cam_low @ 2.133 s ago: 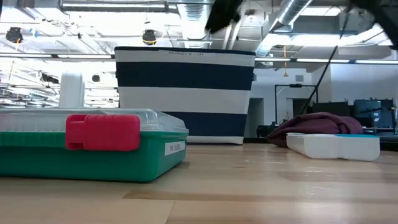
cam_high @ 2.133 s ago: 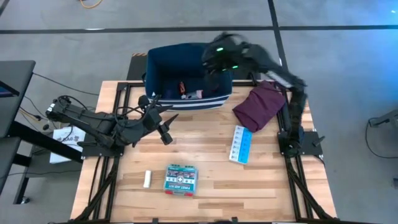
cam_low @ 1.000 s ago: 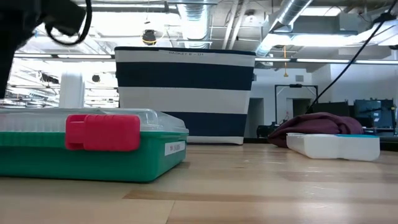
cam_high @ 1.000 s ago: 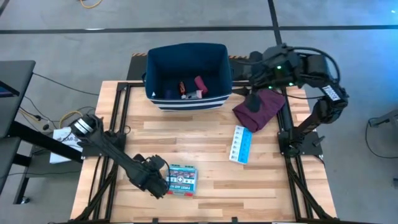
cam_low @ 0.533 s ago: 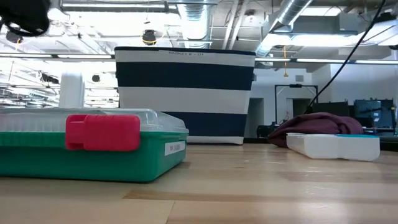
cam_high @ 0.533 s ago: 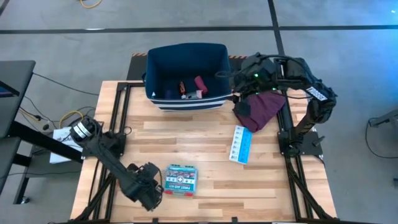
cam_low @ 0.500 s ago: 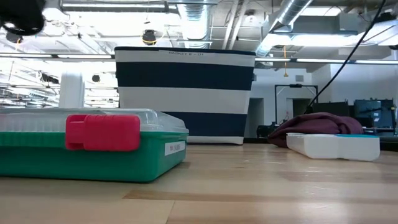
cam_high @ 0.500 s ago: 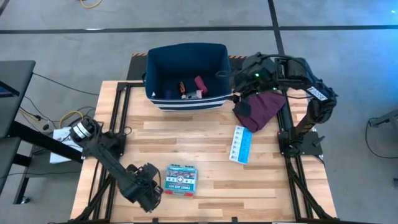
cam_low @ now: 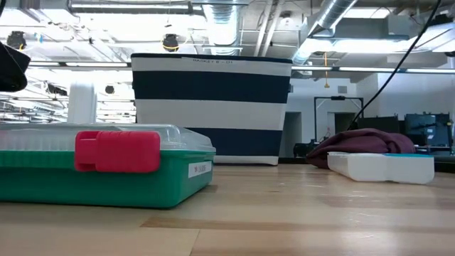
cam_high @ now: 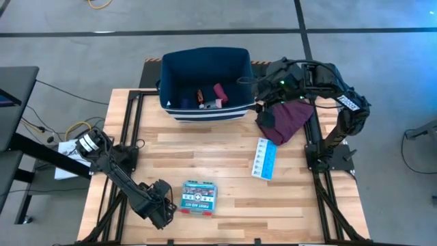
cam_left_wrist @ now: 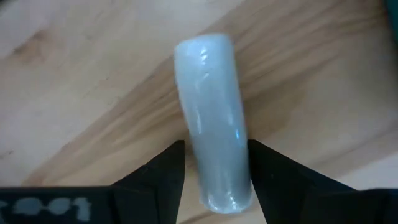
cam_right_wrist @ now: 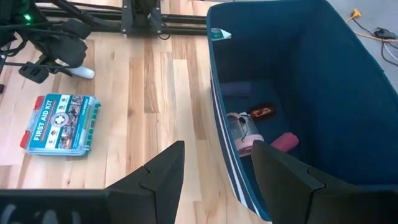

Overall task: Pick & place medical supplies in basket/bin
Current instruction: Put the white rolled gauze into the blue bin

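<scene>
The white stick lies flat on the wood beside the teal first-aid box. My left gripper is low over it, open, with a finger close along each side of it. In the high view the gripper hides the stick; one end shows in the right wrist view. My right gripper hangs open and empty by the navy bin's right wall. The light-blue pill strip lies flat on the table. A pink oblong and a red-capped bottle rest in the bin. My left gripper straddles the white stick near one end, coming from above with its fingers along the stick's long sides. The stick lies flat on the table. I cannot tell whether the fingers touch it.
The maroon cloth lies crumpled right of the bin, partly under my right arm. Bare wood stretches between the bin and the teal box. In the low view the pill strip sits before the cloth.
My left gripper has shifted a little toward the table's left edge and a long way toward its near edge and come down over the white stick. My right gripper has moved toward the table's right, from over the bin to its right wall, then stayed still.
</scene>
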You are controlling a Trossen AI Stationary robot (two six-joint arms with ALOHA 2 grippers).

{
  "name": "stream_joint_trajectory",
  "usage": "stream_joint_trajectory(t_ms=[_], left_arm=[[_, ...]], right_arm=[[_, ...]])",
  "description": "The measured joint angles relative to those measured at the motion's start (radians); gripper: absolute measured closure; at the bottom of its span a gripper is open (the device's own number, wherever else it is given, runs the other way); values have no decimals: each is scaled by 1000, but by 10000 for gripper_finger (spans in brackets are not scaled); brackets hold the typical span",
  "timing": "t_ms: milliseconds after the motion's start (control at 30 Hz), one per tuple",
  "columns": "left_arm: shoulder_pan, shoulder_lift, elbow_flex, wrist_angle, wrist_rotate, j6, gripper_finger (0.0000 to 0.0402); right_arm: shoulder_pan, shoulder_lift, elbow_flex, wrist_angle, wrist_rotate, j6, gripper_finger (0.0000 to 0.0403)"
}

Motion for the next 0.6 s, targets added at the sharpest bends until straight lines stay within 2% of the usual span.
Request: stream_joint_trajectory(t_ms=[200, 400, 500, 600], left_arm=[[14, -2, -23, 44, -10, 9, 246], [41, 4, 60, -42, -59, 52, 313], [50, 4, 130, -115, -119, 63, 349], [64, -12, 229, -209, -232, 111, 365]], right_arm=[[0, 0, 0, 0, 0, 7, 221], [0, 0, 0, 0, 0, 7, 221], [0, 0, 0, 0, 0, 7, 221], [0, 0, 0, -5, 0, 1, 221]])
